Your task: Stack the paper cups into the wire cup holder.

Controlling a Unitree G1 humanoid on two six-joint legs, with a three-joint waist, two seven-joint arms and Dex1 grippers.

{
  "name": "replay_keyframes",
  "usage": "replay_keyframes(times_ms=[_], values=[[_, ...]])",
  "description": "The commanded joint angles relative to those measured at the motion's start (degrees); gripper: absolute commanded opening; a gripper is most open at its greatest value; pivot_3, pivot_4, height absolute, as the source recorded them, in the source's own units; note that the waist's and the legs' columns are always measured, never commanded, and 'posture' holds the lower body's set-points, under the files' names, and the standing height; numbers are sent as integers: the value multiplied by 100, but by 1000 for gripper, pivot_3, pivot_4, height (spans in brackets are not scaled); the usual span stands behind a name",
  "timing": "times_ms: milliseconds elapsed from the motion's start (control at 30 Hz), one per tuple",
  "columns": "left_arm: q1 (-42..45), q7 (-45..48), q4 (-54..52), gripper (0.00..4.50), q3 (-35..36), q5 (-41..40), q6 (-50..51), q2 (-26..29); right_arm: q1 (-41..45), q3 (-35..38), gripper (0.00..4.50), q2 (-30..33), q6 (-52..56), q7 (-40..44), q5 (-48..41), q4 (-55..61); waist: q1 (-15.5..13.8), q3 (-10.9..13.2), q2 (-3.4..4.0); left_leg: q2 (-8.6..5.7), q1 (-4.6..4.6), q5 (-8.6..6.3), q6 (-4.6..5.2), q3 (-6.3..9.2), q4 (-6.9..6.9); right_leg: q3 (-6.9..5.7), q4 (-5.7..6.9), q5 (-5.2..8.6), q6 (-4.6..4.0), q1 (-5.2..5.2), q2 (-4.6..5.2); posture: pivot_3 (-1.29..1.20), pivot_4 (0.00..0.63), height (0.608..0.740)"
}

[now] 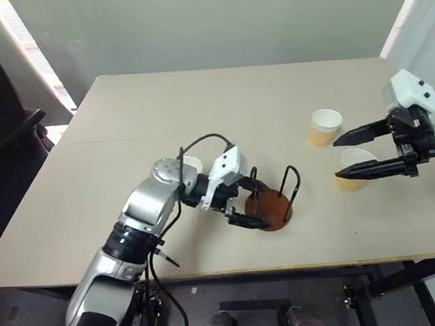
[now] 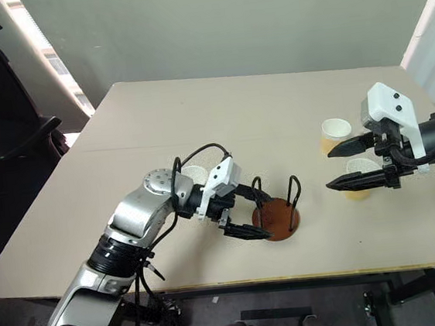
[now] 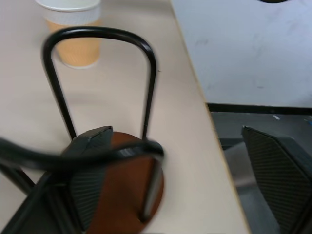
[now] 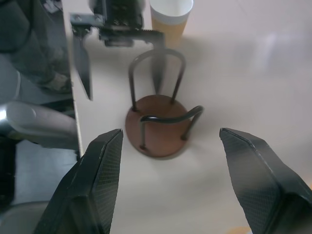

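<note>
Holder [image 1: 271, 206] empty at this moment: I see no cup inside its two black wire loops, so I judge the stacking not yet begun, or barely so. It stands near the front edge of the bench [image 1: 196, 111], about midway along it, a round reddish-brown disc with the loops rising upright from it and standing apart on opposite sides.

Left pincer [image 1: 246, 202], fingers apart and holding nothing, sits right at the holder on its left side; the near finger [image 3: 90, 175] lies over the disc rim, though I cannot tell whether it touches. Right pincer [image 1: 354, 150], fingers spread wide and likewise empty, hangs above the right part of the bench, pointing toward the holder.

Cups, three in sight, all upright and loose on the bench:
- one cup [image 1: 326, 127] toward the right side, well back from the front edge;
- a second [image 1: 353, 167] just in front of it, partly under the right pincer's fingers, apart from them as far as I can judge;
- a third [image 1: 191, 166] behind the left arm, left of the holder, mostly hidden by the wrist.

Each cup is small and tapered, tan-yellow outside, white inside, with a rolled white rim; none looks crushed or tipped.

Work left, as I read it: all three cups remain to be picked up and dropped between the loops, one nested into the next.
</note>
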State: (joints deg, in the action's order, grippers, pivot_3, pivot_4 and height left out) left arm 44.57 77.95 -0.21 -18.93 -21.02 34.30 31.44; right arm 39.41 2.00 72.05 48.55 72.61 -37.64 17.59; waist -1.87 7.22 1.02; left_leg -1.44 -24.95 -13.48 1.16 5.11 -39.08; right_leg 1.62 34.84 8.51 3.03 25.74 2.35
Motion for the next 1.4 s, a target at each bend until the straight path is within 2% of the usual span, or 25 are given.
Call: replay_keyframes(times_ms=[33, 133, 233, 467, 567, 633, 800, 933, 1067, 1133, 1400], values=[[0, 182, -356, 4432, 390, -189, 81, 452, 199, -102, 3280, 100, -349, 222, 323, -227, 6, 0, 0, 0, 1, 0, 0, 0, 0, 0, 1, 1, -1, 0, 0, 0, 150, 740], [-98, 284, -459, 4432, 591, -228, 64, 911, 511, -397, 3280, -16, -647, 268, 743, -649, 20, -1, 2, 0, 2, -3, 6, 2, 0, 0, 2, 2, -7, 0, 0, 0, 150, 740], [-76, 232, -506, 4432, 815, -339, 135, 1142, 999, -748, 3280, -328, -1003, 239, 1257, -1304, 26, -1, 1, 0, 3, -4, 8, 4, -2, 0, 3, 22, -49, 0, 0, 0, 150, 740], [169, -130, -387, 4432, 1536, -821, 551, 1200, 2131, -1586, 3280, -1245, -2049, 185, 2662, -3023, 38, -1, 2, 3, 5, 4, 17, 12, 1, -7, 9, 4, -79, 6, 1, 0, 150, 740], [281, -211, -266, 4432, 2091, -1362, 819, 1147, 2545, -2099, 3280, -1667, -2783, -42, 3570, -4002, 55, -1, 2, 5, 4, 4, 16, 13, 6, -8, 12, -4, -86, 12, 1, 0, 150, 740], [292, -259, -220, 4432, 2270, -1506, 835, 1176, 2788, -2318, 3280, -1983, -3155, -124, 3971, -4633, 65, -1, 3, 5, 3, 4, 16, 14, 11, -10, 12, -30, -54, 18, 1, 0, 150, 740], [186, -312, -166, 4432, 2307, -1380, 634, 1324, 3373, -2547, 3280, -2769, -3795, -359, 4620, -6053, 79, 0, 5, 5, 2, 4, 7, 15, 26, -11, 12, -35, -50, 27, 1, 0, 150, 740], [90, -370, -259, 4432, 2263, -1347, 585, 1381, 3779, -2659, 3280, -3158, -4320, -774, 5155, -7166, 55, 0, 6, 5, -2, 4, -1, 17, 42, -13, 9, -31, -56, 35, 1, 0, 150, 740], [-9, -432, -359, 4432, 2256, -1343, 578, 1417, 3999, -2712, 3280, -3330, -4688, -1054, 5536, -7878, 40, 0, 6, 5, -2, 1, -20, 19, 52, -16, 6, -24, -69, 37, 1, 0, 150, 740], [-51, -459, -394, 4432, 2263, -1347, 577, 1440, 4069, -2713, 3280, -3371, -4786, -1145, 5684, -8127, 39, 0, 6, 5, -3, 25, -71, 20, 58, -17, 5, -23, -70, 38, 1, 0, 150, 740], [-159, -555, -510, 4432, 2267, -1375, 573, 1482, 4162, -2679, 3280, -3571, -4990, -1475, 6064, -8671, 50, 0, 6, 10, 1, 20, -78, 21, 94, -16, 11, -20, -74, 55, 1, 0, 150, 740]])
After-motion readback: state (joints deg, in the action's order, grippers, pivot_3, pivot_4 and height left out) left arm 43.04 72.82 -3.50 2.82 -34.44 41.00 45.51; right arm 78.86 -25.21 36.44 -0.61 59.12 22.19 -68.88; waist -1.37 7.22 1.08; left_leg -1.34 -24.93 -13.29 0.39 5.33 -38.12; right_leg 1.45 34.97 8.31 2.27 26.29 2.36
